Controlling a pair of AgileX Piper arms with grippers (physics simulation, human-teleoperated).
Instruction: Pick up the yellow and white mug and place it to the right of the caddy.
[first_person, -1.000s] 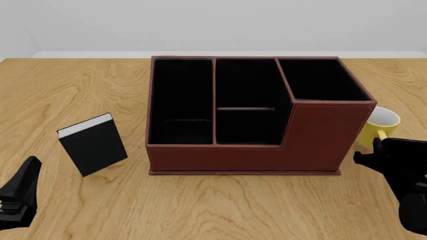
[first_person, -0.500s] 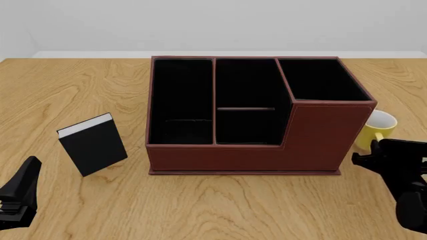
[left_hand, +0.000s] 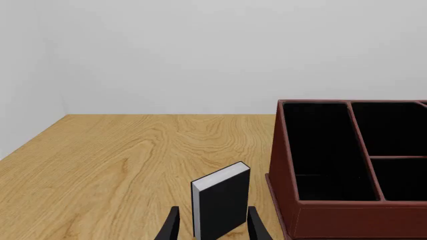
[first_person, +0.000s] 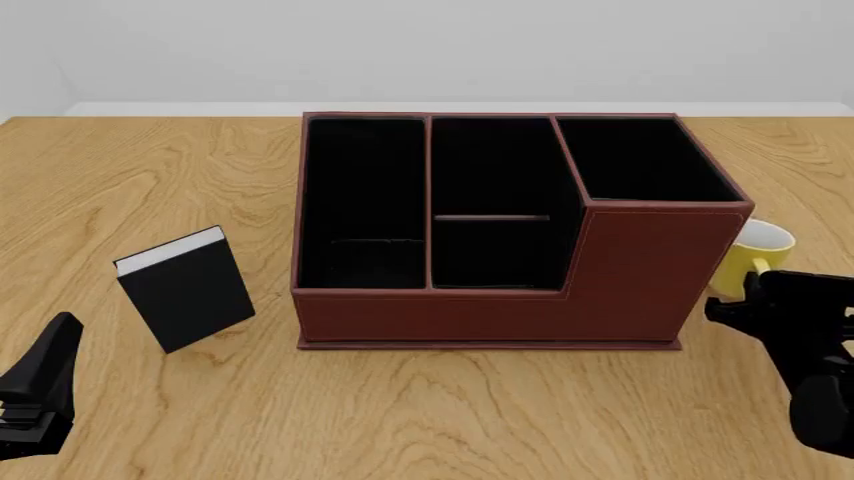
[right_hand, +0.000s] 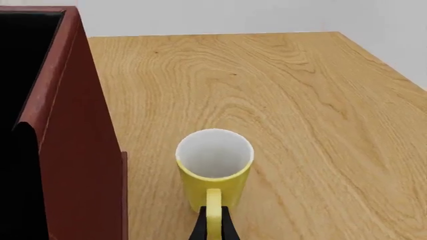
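Nudged slightly caddy-ward (first_person: 514, 225), empty mug (right_hand: 214, 167); right end effector (right_hand: 213, 227) pinching its handle.

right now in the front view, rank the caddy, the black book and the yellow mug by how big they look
1. caddy, by far the largest.
2. black book.
3. yellow and white mug, smallest as seen, though the caddy and the right gripper hide part of it.

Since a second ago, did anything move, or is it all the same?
The right gripper crept a little left, toward the caddy, and the yellow and white mug, held by its handle, slid slightly left with it. The left gripper and the black book stayed put.
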